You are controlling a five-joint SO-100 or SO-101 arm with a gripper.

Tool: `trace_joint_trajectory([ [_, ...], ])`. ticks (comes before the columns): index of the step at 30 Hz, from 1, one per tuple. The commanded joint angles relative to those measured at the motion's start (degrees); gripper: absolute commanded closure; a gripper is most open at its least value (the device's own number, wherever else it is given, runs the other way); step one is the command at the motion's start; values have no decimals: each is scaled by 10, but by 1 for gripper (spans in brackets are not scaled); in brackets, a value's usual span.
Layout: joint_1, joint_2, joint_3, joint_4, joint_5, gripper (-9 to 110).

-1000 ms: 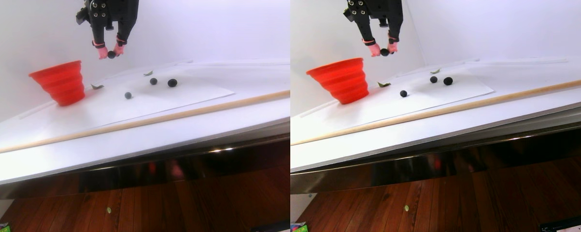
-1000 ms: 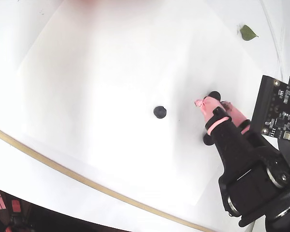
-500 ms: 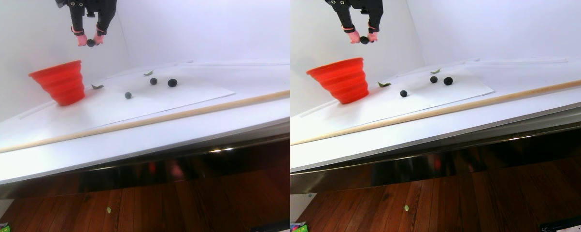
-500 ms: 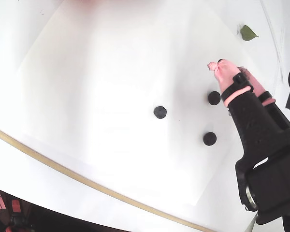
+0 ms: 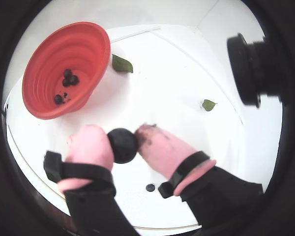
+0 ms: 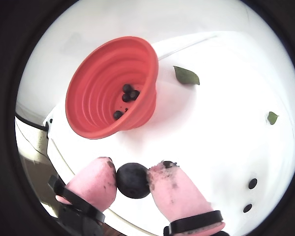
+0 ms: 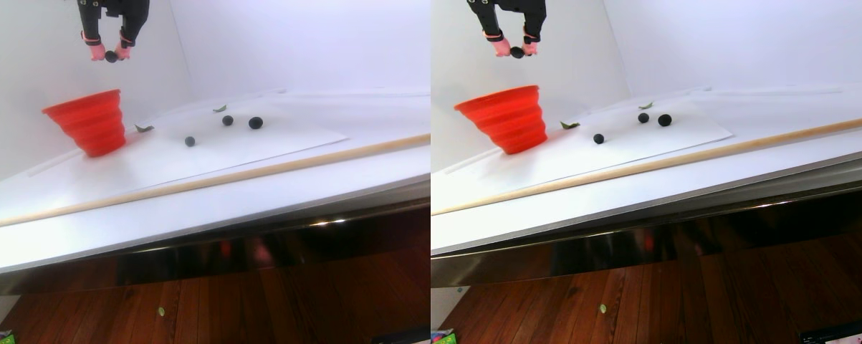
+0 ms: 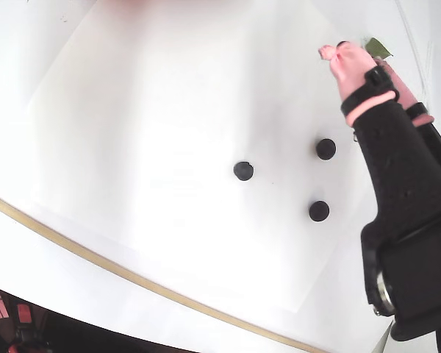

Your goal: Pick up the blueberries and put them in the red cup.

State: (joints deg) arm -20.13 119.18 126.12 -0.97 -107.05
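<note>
In the stereo pair view, the red cup (image 7: 90, 127) is standing at the left; my gripper (image 7: 111, 56) is hovering above it, pinching one blueberry (image 6: 132, 180) between pink fingertips (image 6: 96, 181). Several blueberries are lying inside the cup — three more (image 8: 243, 170) are resting on the white sheet (image 8: 169, 110).

Pink-tipped black tool (image 6: 132, 179), blue-black blueberries (image 8: 243, 170), red cup (image 6: 96, 98), green leaf (image 6: 186, 75).
</note>
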Motion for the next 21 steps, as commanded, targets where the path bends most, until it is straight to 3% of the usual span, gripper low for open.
trace_joint_trajectory([
  [1,-40,-2,-64,-26,9,90],
  [21,-90,-98,-114,-104,14,89],
])
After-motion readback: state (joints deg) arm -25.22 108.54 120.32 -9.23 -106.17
